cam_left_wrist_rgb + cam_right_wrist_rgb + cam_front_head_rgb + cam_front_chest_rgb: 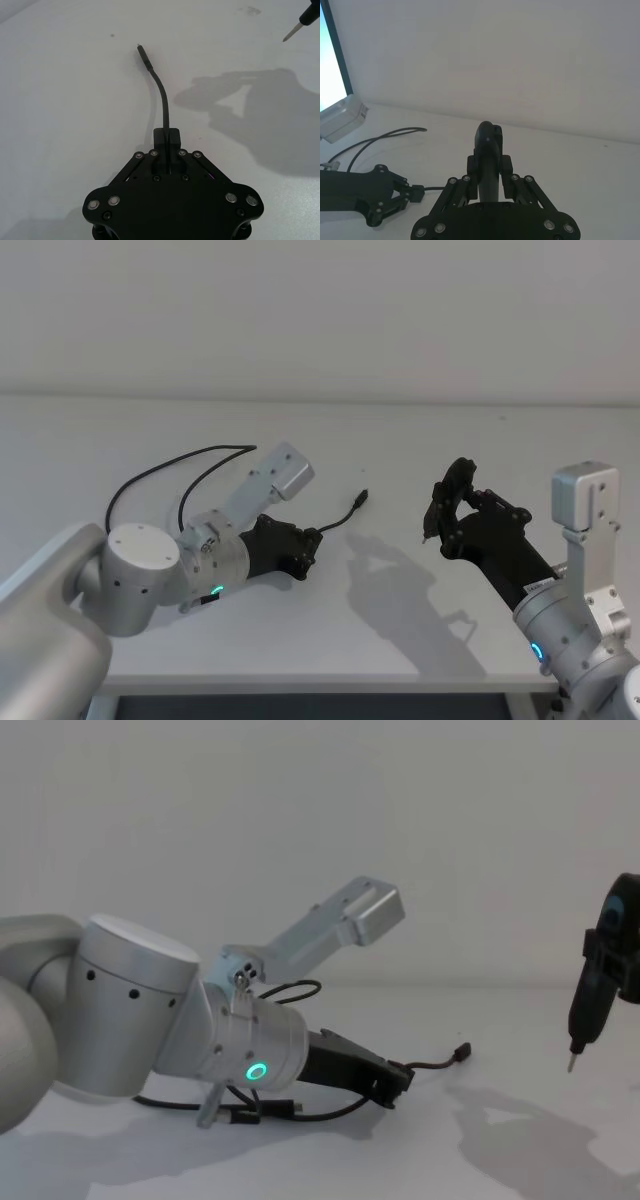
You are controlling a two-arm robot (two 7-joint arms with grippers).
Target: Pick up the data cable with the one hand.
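Note:
My left gripper (312,537) lies low over the white table, shut on the data cable (341,516), a thin black cord. In the left wrist view the cord (164,97) runs out from between the closed fingertips (172,134) to a small plug (142,51). The rest of the cable loops (170,462) behind the left arm. From the chest, the gripper (398,1082) shows with the plug end (461,1052) sticking out beyond it. My right gripper (455,502) hovers to the right, shut on a black pen-shaped tool (487,145) whose tip (572,1060) points down.
The white table (400,440) stretches back to a plain wall. The left arm's silver wrist block (283,470) rises over the cable loops. More cable lies under the left arm (250,1108). The right arm's shadow (410,600) falls between the grippers.

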